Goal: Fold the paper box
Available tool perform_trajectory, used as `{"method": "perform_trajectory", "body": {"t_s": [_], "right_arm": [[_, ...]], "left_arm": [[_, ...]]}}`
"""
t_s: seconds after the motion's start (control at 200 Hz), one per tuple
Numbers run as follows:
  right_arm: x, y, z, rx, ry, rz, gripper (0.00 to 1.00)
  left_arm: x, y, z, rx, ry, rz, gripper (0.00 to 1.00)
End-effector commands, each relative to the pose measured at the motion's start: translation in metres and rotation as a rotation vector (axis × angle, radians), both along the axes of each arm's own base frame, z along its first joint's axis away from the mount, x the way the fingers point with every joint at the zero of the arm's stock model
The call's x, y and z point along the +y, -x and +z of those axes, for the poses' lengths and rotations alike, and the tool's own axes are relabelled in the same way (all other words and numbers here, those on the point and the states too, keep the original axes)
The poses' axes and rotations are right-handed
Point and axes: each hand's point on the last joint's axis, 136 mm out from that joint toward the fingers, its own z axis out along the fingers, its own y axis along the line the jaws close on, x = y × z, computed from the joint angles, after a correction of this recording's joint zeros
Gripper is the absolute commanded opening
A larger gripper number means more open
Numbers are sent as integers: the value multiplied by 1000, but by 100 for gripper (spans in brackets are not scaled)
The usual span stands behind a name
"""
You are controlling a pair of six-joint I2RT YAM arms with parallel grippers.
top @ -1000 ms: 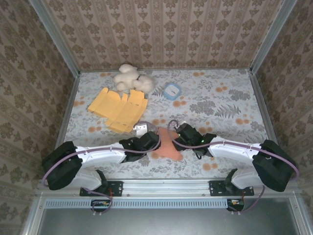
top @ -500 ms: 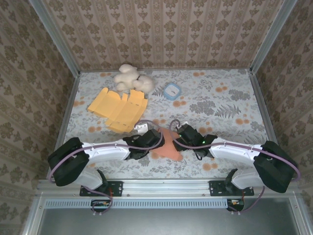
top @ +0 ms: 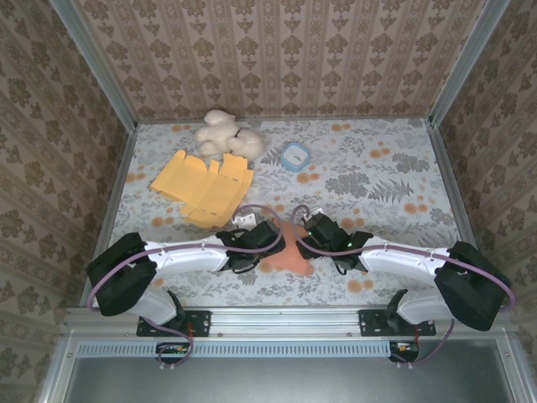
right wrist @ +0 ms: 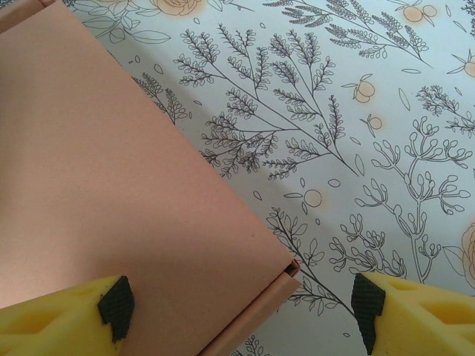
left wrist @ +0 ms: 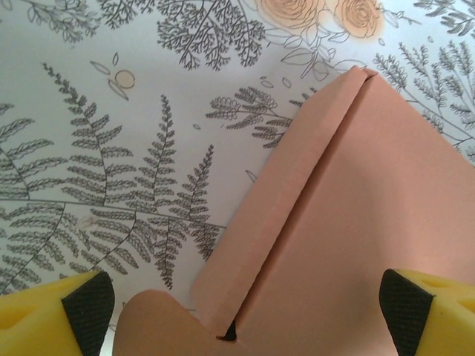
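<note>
Left arm shifts inward; left gripper (left wrist: 245, 305) spread wide, straddling pink paper box (left wrist: 356, 208) flap crease, which runs diagonally away. Right gripper (right wrist: 241, 305) spread over opposite corner.

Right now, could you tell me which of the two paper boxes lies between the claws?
The pink paper box, with the left claw and right claw over its sides; the yellow paper box lies farther back on the left.

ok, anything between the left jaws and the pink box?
Nothing visible. The left jaws stand open directly over the pink box, with patterned tablecloth beside it. The yellow cardboard lies well off to the far left.
</note>
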Motion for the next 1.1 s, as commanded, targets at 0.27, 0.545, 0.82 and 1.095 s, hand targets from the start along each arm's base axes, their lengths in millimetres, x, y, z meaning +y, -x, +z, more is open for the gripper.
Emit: {"method": "perform_trajectory", "body": {"t_s": [0.27,0.545,0.82,1.095], "right_arm": [[-8,2,-6,14,15,-32,81],[-10,2,-8,12,19,-35,81],[-10,2,-11,17,30,-35,81],[-11,1,-11,15,32,-43,81]], "left_arm": [[9,-8,30,-96,-129,39,95],[26,-17,41,-147,-222,91,95],[-3,-18,38,-117,-154,27,95],[-14,-11,15,-42,-141,11,95]]}}
